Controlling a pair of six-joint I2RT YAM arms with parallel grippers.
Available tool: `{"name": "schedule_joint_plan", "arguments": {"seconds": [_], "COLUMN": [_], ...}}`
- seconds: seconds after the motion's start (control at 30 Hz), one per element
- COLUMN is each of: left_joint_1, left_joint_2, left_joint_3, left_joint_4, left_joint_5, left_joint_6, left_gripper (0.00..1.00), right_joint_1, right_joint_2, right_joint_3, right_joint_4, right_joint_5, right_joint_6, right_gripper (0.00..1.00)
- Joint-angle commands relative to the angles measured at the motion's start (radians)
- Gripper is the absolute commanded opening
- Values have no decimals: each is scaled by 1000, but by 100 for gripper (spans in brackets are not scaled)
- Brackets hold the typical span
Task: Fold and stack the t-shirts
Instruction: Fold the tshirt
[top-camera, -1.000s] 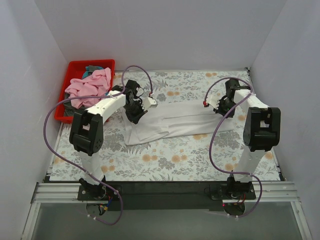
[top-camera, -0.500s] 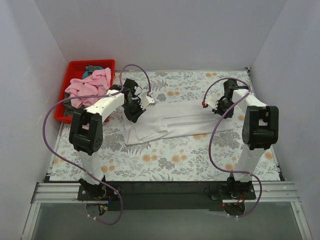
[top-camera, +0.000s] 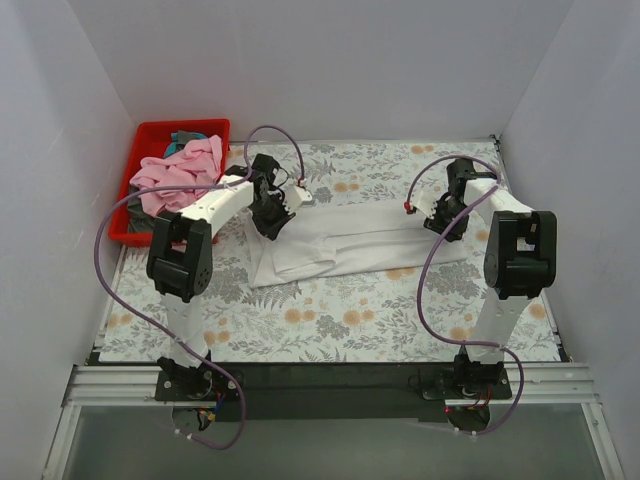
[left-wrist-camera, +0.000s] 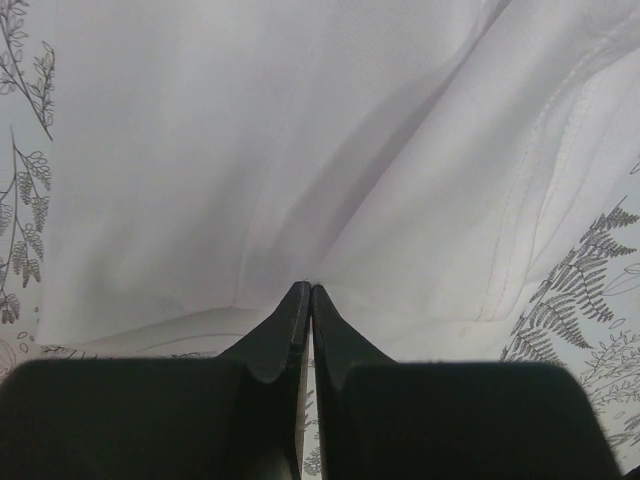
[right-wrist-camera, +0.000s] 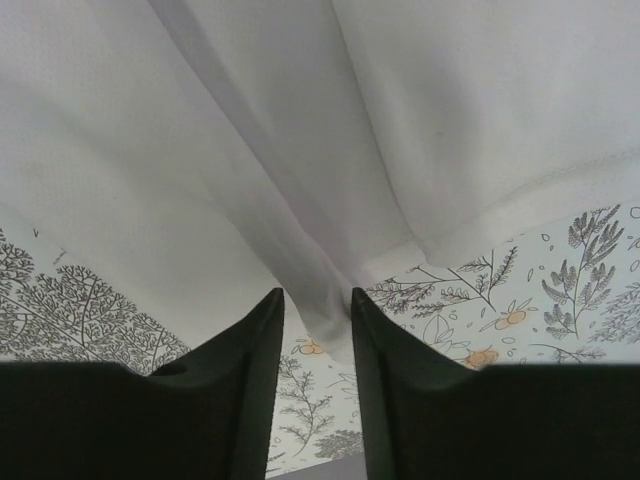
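Observation:
The large white t-shirt (top-camera: 350, 242) lies folded into a long band across the middle of the floral table cover. My left gripper (top-camera: 271, 224) is at its left end. In the left wrist view this gripper (left-wrist-camera: 305, 288) is shut, its tips pinching the edge of the white fabric (left-wrist-camera: 250, 150). My right gripper (top-camera: 441, 214) is at the shirt's right end. In the right wrist view it (right-wrist-camera: 317, 296) is open, with a fold of the white shirt (right-wrist-camera: 400, 120) hanging between the fingers. A pink t-shirt (top-camera: 180, 170) and a teal one (top-camera: 185, 137) are in the bin.
The red plastic bin (top-camera: 150, 130) stands at the far left corner, beside my left arm. White walls close in the table on three sides. The floral cover (top-camera: 330, 320) reaches the near edge, where both arm bases stand.
My left gripper has moved a little further back at the shirt's left end. My right gripper has stayed in place. The shirt's left corner has drawn in a little.

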Motion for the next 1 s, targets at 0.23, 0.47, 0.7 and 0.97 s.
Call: {"name": "schedule_joint_plan", "arguments": {"seconds": [0.23, 0.47, 0.7, 0.97], "left_joint_1": [11, 98, 170, 194], "left_joint_2": [8, -128, -297, -343], "left_joint_3": [107, 12, -152, -330], "left_joint_4": [18, 2, -53, 31], "left_joint_5": [-3, 60, 253, 230], "left_joint_6": [-30, -96, -322, -452], "left_gripper": [30, 56, 57, 61], "right_joint_1": [-19, -146, -211, -243], "right_joint_2": [-82, -117, -119, -2], "right_joint_3": [19, 95, 26, 68], "right_joint_4": [3, -166, -220, -214], "right_joint_5": [-22, -160, -252, -272], "right_joint_6": [115, 260, 389, 512], "right_gripper": [54, 64, 62, 62]}}
